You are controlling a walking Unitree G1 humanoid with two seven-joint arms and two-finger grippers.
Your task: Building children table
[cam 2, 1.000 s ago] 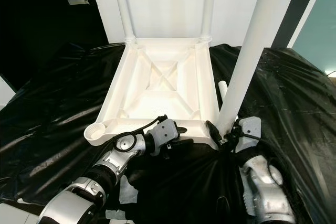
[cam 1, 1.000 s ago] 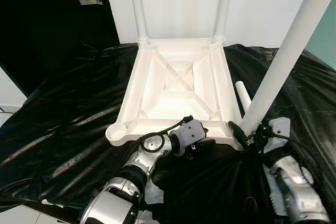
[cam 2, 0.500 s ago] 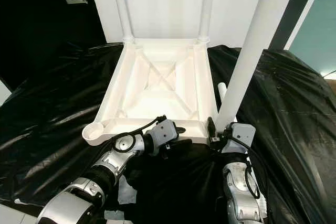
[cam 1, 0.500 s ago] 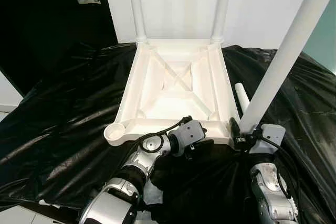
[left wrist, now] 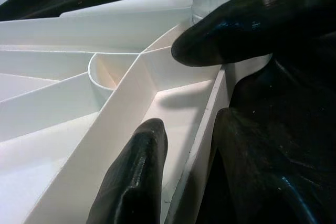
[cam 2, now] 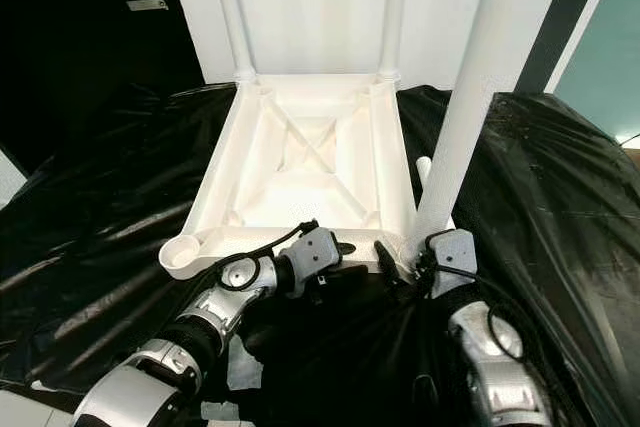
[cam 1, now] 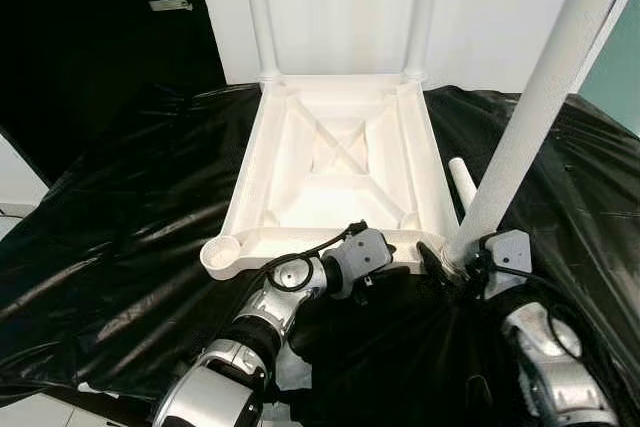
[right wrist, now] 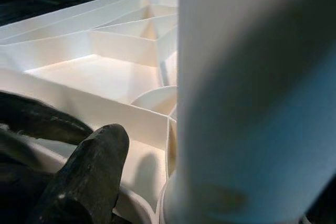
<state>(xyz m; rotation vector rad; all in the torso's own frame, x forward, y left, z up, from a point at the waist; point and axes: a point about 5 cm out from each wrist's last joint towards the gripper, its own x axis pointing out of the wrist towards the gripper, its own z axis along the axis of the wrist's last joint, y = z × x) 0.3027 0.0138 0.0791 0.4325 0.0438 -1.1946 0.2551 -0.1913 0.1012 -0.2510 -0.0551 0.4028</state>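
The white plastic table top (cam 1: 340, 162) is laid upside down on the black plastic sheeting (cam 1: 120, 217), ribbed underside facing up. Two white legs are seated upright in the far corner sockets. A third, the long white cylindrical leg (cam 1: 530, 107), is stood at the near right corner, its long axis close to vertical but tipped slightly, upper end leaning away to the robot's right. A fourth white tube (cam 1: 463, 179) lies on the sheeting just beside the top's right edge, long axis running away from the robot. The near left round socket (cam 1: 222, 251) is unfilled.

The right gripper (cam 1: 452, 269) is placed at the foot of the third leg; whether its fingers are clamped on the leg cannot be told. The left gripper (left wrist: 184, 129) is set astride the near edge wall of the top, one finger inside, one outside, appearing clenched on it.

Judgement: the coming move turns on bringing the leg's axis plumb over its socket; the right arm is nearer.
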